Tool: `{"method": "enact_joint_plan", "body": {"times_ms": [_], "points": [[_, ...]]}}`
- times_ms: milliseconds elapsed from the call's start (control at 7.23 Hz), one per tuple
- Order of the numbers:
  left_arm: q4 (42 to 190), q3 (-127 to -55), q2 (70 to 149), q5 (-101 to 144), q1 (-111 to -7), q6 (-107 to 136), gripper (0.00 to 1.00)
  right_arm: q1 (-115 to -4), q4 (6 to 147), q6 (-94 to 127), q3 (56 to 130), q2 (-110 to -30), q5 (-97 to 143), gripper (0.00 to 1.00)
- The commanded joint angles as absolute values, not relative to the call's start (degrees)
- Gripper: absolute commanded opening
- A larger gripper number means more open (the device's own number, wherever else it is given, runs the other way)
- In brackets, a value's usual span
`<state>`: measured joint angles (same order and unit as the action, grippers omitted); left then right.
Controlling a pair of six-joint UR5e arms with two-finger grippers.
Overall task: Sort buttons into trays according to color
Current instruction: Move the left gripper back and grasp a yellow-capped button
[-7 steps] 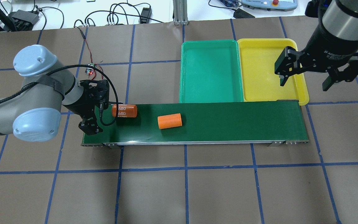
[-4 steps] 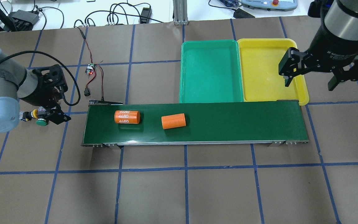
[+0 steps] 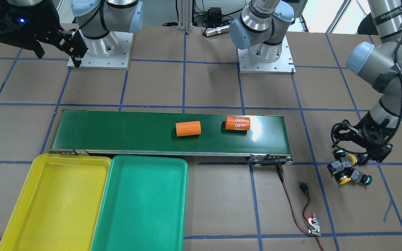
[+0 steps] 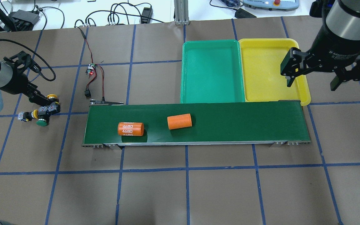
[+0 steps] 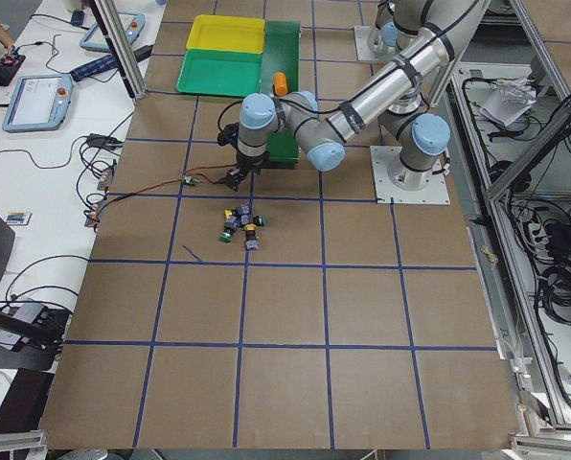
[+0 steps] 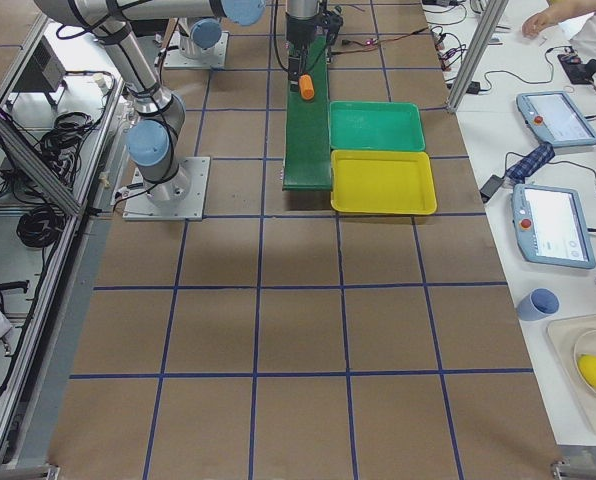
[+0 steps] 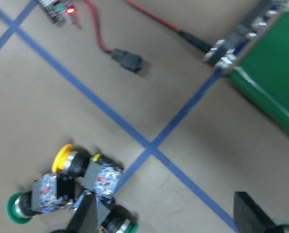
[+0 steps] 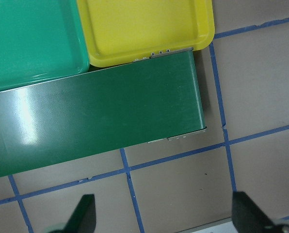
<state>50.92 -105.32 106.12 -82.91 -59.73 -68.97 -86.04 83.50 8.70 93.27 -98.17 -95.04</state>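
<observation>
Bright, even light; glare streaks the conveyor belt (image 3: 152, 136); left wrist view blurred.

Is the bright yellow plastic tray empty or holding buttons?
Empty. The bright yellow plastic tray shows only bare floor, front-facing and overhead.

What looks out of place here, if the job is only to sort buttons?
The orange cylinder marked 4680 and a plain orange cylinder lie on their sides on the conveyor belt; neither is a button. The buttons lie off the belt, tumbled together in a heap on the table.
</observation>
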Motion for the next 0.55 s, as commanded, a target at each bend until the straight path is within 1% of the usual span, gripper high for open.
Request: {"method": "enact_joint_plan", "body": {"times_ms": [0,138,276,415], "points": [[50.5,-98.1,113.4,-83.0,-58.0,-62.6,1.00,-86.2,83.5,8.7,93.3,-98.2,-94.9,1.00],[50.5,-97.3,115.1,-83.0,-54.4,-64.8,1.00,-86.2,83.4,8.7,93.3,-98.2,-94.8,1.00],[51.8,-99.0,116.4,-82.5,-50.3,-84.1,0.99,-86.2,83.4,8.7,93.3,-98.2,-94.8,1.00],[53.9,-98.8,117.0,-83.1,-49.4,-96.1,0.99,-86.2,83.5,8.7,93.3,-98.2,-94.8,1.00]]}}
